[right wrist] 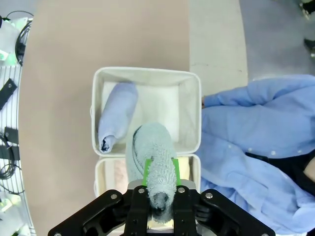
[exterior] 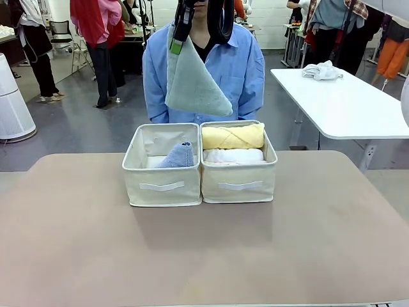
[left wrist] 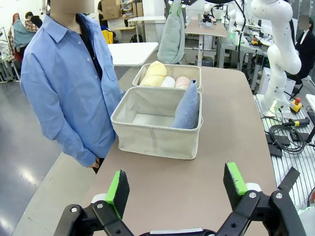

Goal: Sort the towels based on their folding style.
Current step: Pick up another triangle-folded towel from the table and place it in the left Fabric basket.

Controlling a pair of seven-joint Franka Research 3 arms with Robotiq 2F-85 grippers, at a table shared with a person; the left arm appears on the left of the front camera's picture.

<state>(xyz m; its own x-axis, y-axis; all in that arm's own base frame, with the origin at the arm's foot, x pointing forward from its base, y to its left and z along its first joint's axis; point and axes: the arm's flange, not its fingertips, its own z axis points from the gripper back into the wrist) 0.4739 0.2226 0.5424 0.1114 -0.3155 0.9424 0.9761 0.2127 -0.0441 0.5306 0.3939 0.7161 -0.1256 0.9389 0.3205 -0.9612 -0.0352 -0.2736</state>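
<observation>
So the right claw (exterior: 178, 39) is up high, clamped shut on the top end of the green cone (exterior: 195, 83). The cone hangs free in the air with its wide end down, in front of the person (exterior: 249, 70) at the far side. Looking down from the right wrist, it hangs roughly over the seam between the two bins.

The left bin (exterior: 162, 185) has just the blue cone (exterior: 177, 155), leaning by the wall it shares with the right bin (exterior: 239, 185). The right bin has the yellow roll (exterior: 233, 136) at the far side and the white roll (exterior: 233, 155) nearer. The left wrist view also shows a pink roll (left wrist: 183, 82) next to the white one.

The left claw (left wrist: 176, 184) hangs over the table (exterior: 204, 256) left of the bins, jaws spread wide, nothing in them.
</observation>
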